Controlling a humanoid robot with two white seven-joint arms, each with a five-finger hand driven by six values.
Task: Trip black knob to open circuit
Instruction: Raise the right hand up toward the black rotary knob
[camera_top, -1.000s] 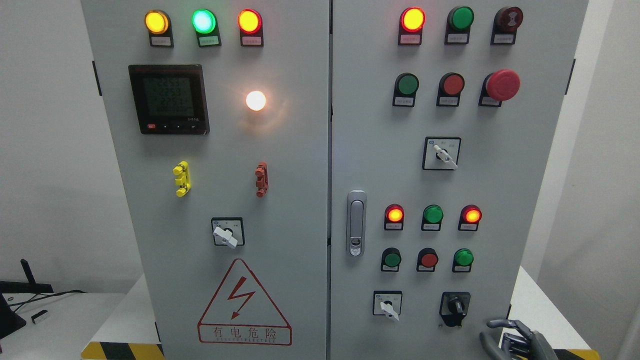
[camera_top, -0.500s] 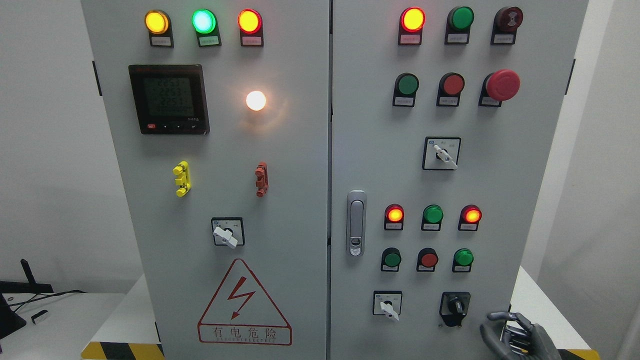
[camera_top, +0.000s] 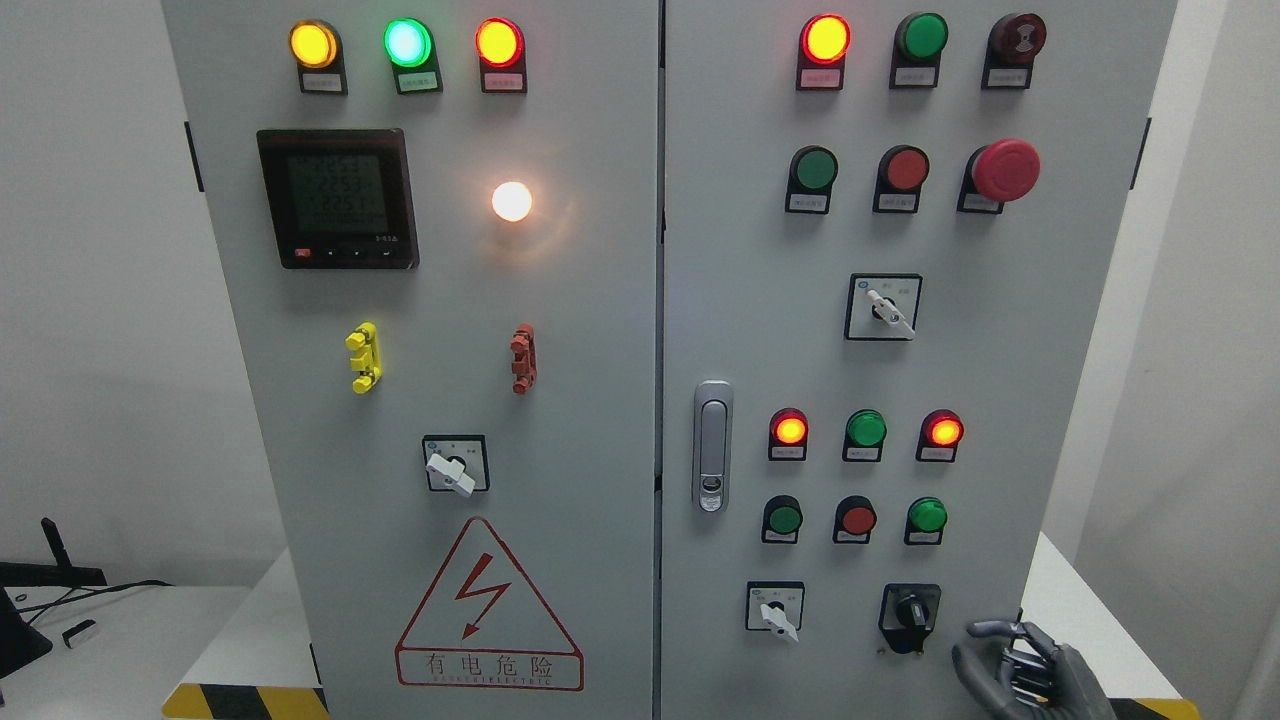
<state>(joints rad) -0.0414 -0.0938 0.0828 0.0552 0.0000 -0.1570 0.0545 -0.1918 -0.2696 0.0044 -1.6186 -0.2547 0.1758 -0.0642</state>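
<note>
The black knob sits on a black plate at the lower right of the grey cabinet's right door, its pointer upright. My right hand rises from the bottom right corner, dark grey, fingers spread and loosely curved, holding nothing. It hangs just right of and below the knob, apart from it. The left hand does not show.
A white-handled selector sits left of the black knob, with another higher up and one on the left door. Push buttons, lit lamps and a red mushroom stop fill the right door. A door latch stands mid-cabinet.
My right hand has risen and shifted slightly left toward the black knob, its fingers opening out. The panel's lamps and switches look the same.
</note>
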